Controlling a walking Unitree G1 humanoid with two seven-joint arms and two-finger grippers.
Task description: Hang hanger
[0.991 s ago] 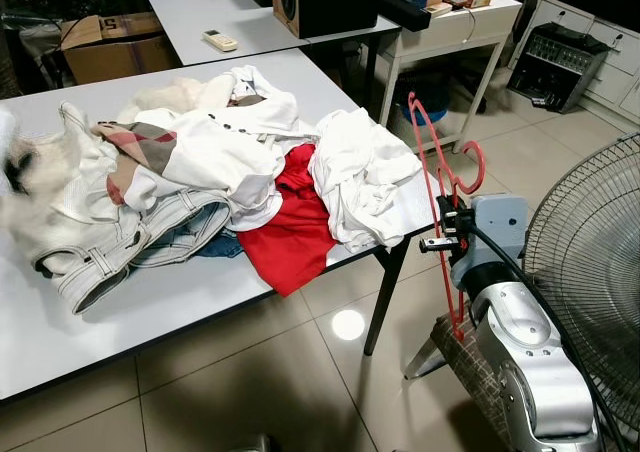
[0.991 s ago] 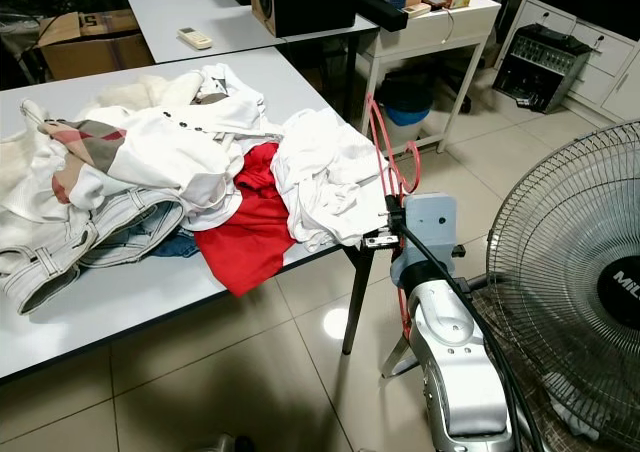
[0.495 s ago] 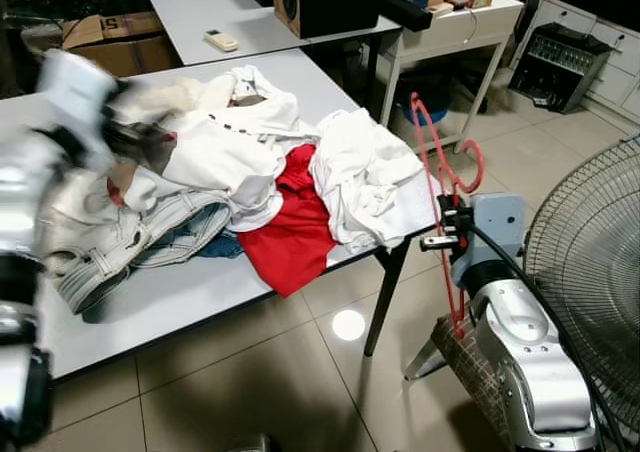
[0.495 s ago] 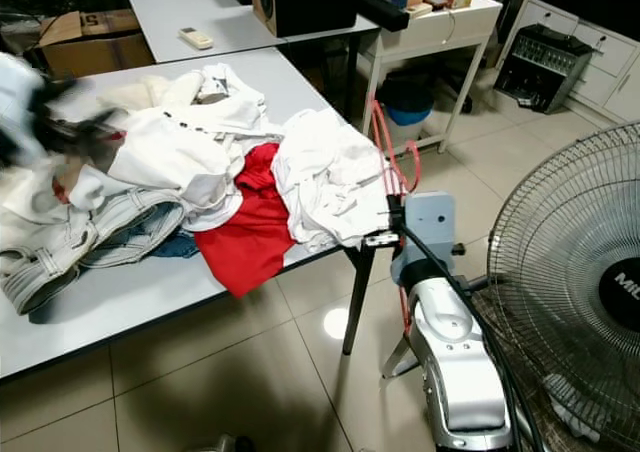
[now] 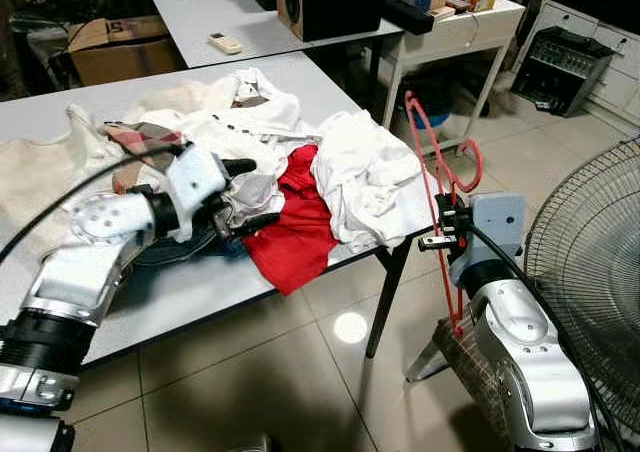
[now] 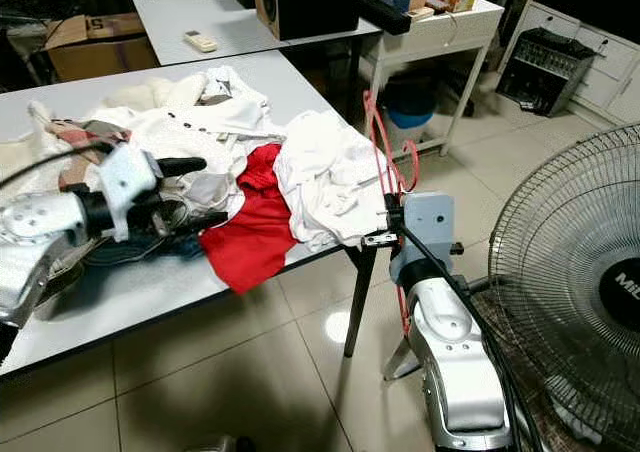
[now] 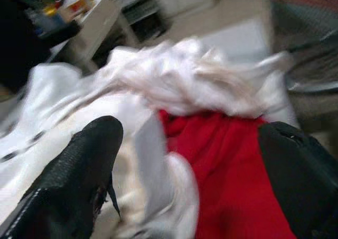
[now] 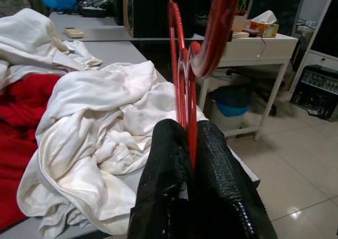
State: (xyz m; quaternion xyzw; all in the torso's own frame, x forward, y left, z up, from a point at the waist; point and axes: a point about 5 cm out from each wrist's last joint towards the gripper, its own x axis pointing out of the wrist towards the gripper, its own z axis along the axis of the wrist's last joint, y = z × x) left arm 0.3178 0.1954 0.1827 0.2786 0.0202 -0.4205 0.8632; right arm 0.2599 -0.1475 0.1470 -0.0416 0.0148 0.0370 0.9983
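Head views: white table (image 5: 170,292) carrying a heap of clothes; a white garment (image 5: 365,177) and a red garment (image 5: 290,227) lie at its near right corner, the red one drooping over the near edge. The left gripper (image 5: 243,192) reaches over the heap, fingers spread, nothing between them. The right gripper (image 5: 447,230) stands off the table's right edge, pinched on an upright red hanger (image 5: 440,177), its hook at the top; a fan (image 5: 590,272) stands close beside that arm. Left wrist view: blurred, two black fingertips (image 7: 79,165) wide apart above white and red cloth. Right wrist view: both fingers closed tight on the hanger's thin wire. Risks, as judged: the hanger could twist in so narrow a pinch, or catch the fan grille; the spread gripper could snag several garments and drag the red one off the edge.
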